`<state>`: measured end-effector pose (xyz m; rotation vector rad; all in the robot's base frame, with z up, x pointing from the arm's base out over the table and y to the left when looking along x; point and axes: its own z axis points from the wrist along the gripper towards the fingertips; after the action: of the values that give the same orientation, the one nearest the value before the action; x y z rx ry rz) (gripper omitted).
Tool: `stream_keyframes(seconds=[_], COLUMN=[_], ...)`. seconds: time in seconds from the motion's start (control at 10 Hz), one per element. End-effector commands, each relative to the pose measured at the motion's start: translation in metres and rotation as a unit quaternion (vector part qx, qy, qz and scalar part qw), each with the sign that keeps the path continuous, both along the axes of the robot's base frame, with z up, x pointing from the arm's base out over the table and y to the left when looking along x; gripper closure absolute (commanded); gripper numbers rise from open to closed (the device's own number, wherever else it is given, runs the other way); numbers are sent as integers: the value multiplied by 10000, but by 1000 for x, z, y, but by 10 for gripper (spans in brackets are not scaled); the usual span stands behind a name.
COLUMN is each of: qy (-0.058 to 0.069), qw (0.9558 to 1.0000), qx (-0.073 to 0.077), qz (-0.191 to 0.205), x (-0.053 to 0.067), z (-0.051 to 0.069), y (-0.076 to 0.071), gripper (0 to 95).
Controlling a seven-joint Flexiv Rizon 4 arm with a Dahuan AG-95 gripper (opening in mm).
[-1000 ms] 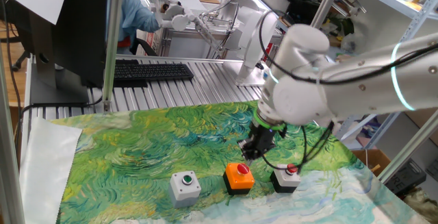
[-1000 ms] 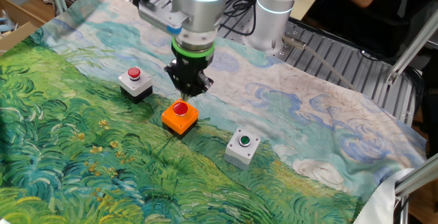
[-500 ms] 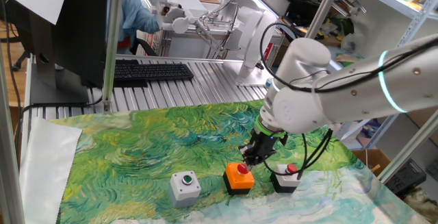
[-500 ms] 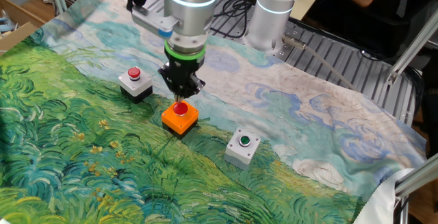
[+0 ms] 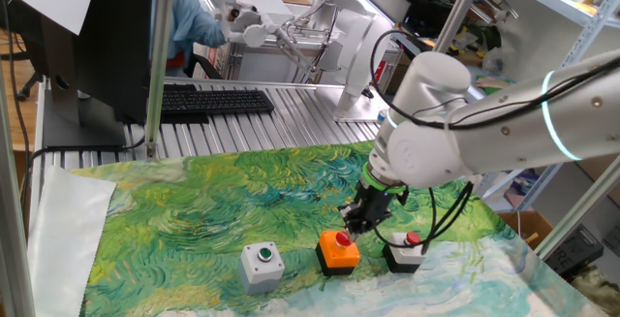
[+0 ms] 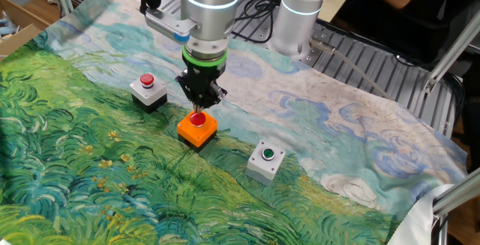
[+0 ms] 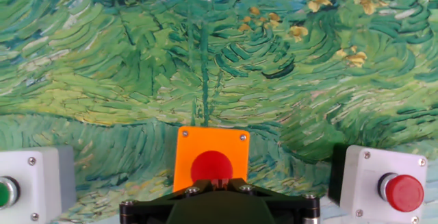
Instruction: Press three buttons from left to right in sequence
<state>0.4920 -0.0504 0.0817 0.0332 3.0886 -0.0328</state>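
The end effector (image 6: 199, 109) is pointing straight down with its fingers pressed together, no gap between the tips, and holding nothing. In the other fixed view its tip is sitting right at the red cap of the orange button box (image 6: 197, 129), a little left of the frame's centre; whether it is actually pressing the cap cannot be told. In the hand view the closed fingertips (image 7: 217, 183) are meeting at the bottom centre of the frame, just at the lower edge of that red cap.

The three button boxes are standing in a row on a tabletop covered by a cloth (image 5: 194, 210) printed with swirling green and blue brush strokes. In one fixed view the light grey box with the green cap (image 5: 262, 264) is lying at the lower centre-left, the orange box next to it toward the right, and the light grey box with the small red cap (image 5: 405, 252) further right, partly behind the arm's cable. In the hand view the grey box is showing at the lower left edge and the red-capped one at the lower right.
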Motion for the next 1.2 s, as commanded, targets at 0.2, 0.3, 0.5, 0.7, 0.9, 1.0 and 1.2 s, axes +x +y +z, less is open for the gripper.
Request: stream_keyframes(seconds=[0.2, 0.3, 0.5, 0.7, 0.9, 1.0, 1.2], qy=[-9, -16, 17, 82, 90, 79, 74], qw=[10000, 10000, 10000, 10000, 9999, 10000, 9999], qx=[-4, -42, -35, -35, -27, -27, -34], qz=[-9, -20, -35, -1, 44, 53, 88], x=[2, 4, 2, -4, -10, -12, -13], z=[-9, -7, 8, 44, 65, 67, 69], y=[0, 0, 0, -2, -6, -6, -4], gripper=[950, 950, 950, 950, 950, 950, 950])
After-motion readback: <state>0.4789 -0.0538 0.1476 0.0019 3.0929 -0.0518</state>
